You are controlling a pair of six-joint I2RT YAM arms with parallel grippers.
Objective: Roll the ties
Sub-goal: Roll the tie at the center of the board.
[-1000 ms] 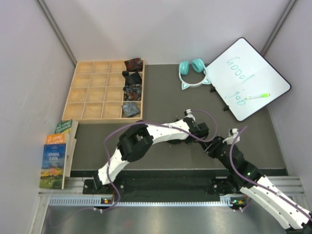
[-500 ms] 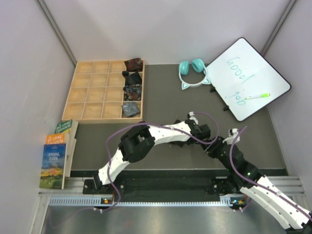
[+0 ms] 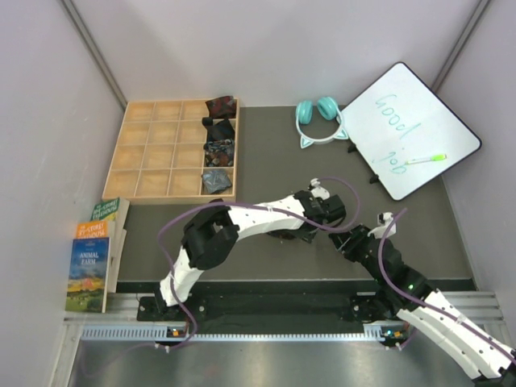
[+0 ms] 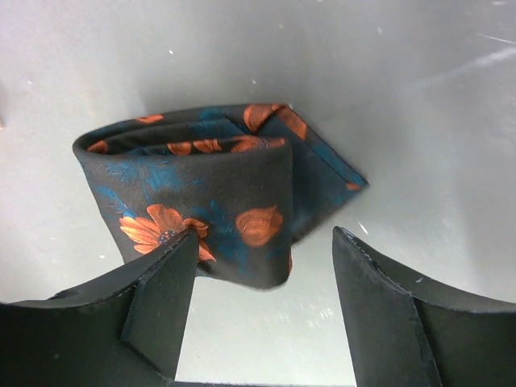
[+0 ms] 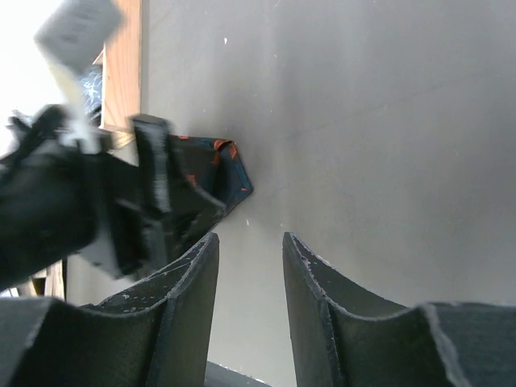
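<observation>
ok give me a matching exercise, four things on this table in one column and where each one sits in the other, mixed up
Things:
1 flower-print tie
2 teal headphones
3 whiteboard
4 books

Places:
a far right corner
b near left edge
c far side, middle
d lying loose just ahead of the open left hand

Pairs: 1-d, 2-c, 3-a, 4-b

I see wooden grid tray (image 3: 153,157) far left; teal headphones (image 3: 327,107) beside whiteboard (image 3: 407,129), green marker (image 3: 426,160) on it; books (image 3: 90,272) at near left.
</observation>
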